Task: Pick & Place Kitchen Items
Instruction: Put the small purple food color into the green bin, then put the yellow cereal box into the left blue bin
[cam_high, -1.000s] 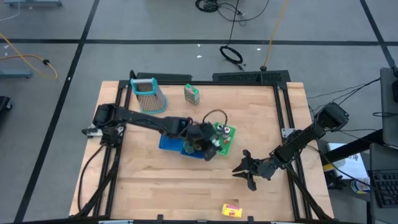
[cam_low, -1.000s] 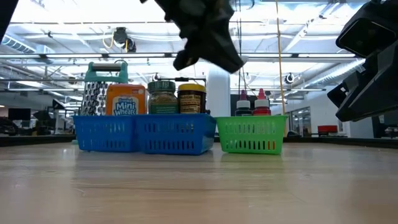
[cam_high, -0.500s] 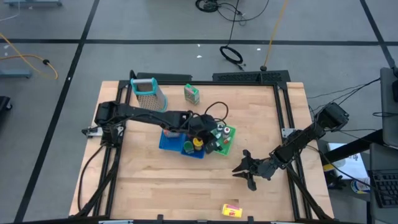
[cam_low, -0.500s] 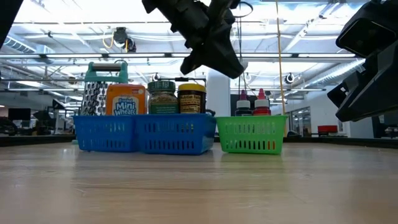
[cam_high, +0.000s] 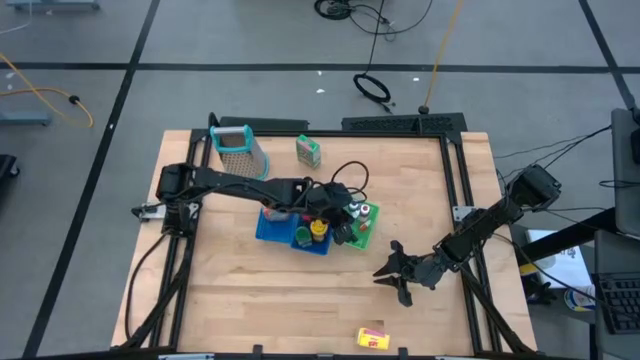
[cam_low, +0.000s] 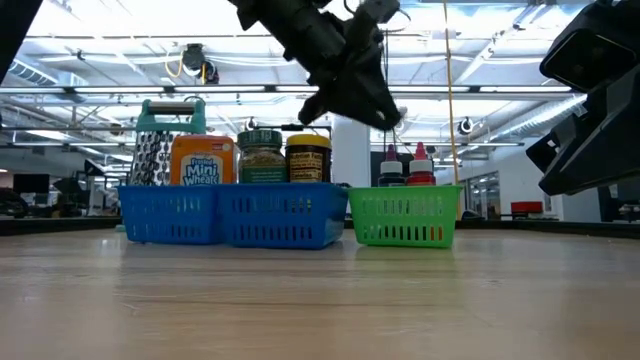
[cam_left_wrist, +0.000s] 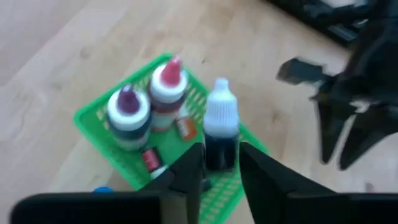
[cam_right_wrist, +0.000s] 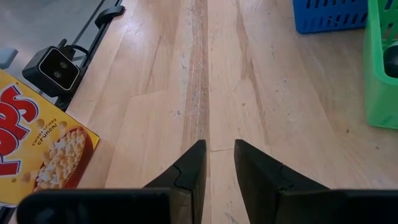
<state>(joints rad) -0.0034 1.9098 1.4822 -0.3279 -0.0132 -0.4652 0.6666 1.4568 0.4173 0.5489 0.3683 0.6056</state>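
My left gripper (cam_high: 341, 216) (cam_left_wrist: 219, 168) hovers over the green basket (cam_high: 364, 232) (cam_left_wrist: 102, 127), opening around a small dark bottle with a white cap (cam_left_wrist: 219, 127). Two bottles stand in that basket, one purple-capped (cam_left_wrist: 128, 115) and one red-capped (cam_left_wrist: 166, 92). The blue basket (cam_high: 272, 230) (cam_low: 230, 215) holds an orange cereal box (cam_low: 201, 160), a green-lidded jar (cam_low: 261, 157) and a yellow-capped jar (cam_high: 318, 229). A green carton (cam_high: 308, 151) stands near the table's far edge and a yellow box (cam_high: 372, 338) lies near its near edge. My right gripper (cam_high: 393, 272) (cam_right_wrist: 217, 165) waits open above bare wood. My left gripper has the small bottle's dark body (cam_left_wrist: 219, 152), just behind the white cap, between its two fingers (cam_left_wrist: 189, 171). The fingers slant down from the table's left and lie along the bottle. The cap sticks out past the fingertips. The bottle is lifted clear above the green basket.
A metal grater with a teal handle (cam_high: 238, 150) stands at the far left of the table. The yellow cereal box (cam_right_wrist: 37, 149) lies on the table by its near edge beside a small camera (cam_right_wrist: 56, 68). Bare wood stretches between the baskets and the near edge.
My left gripper has moved from over the blue basket's right end a little toward the table's far edge, and now hangs over the green basket. That uncovered the yellow-capped jar in the blue basket.
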